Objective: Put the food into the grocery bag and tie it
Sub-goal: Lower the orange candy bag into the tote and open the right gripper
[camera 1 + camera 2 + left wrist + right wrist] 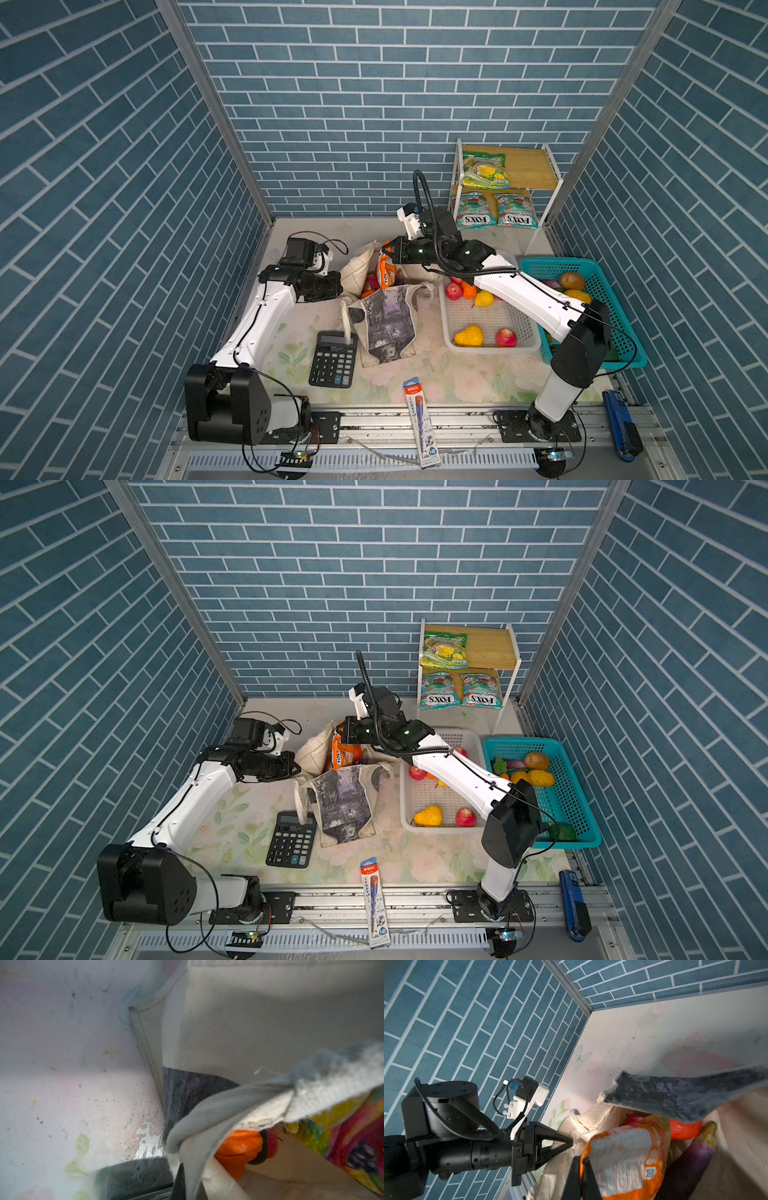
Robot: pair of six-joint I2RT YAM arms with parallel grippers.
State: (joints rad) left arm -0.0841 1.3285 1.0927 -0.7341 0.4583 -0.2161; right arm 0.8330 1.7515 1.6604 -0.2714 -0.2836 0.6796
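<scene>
The cream grocery bag (388, 320) with its grey printed panel lies mouth-open on the table in both top views. My left gripper (341, 287) is shut on the bag's rim at its left side, with cream fabric pinched at the left gripper (187, 1178). My right gripper (581, 1165) is shut on the edge of an orange candy packet (629, 1153), which it holds upright in the bag's mouth (384, 272). Inside the bag lie a purple eggplant (691, 1157), an orange fruit (685, 1130) and a pink dragon fruit (370, 282).
A white basket (446, 328) with several toy fruits and a teal basket (623, 332) with vegetables stand to the right. A shelf at the back right holds a green candy packet (484, 170) and two teal ones (471, 212). A calculator (333, 359) and pencil pack (419, 419) lie in front.
</scene>
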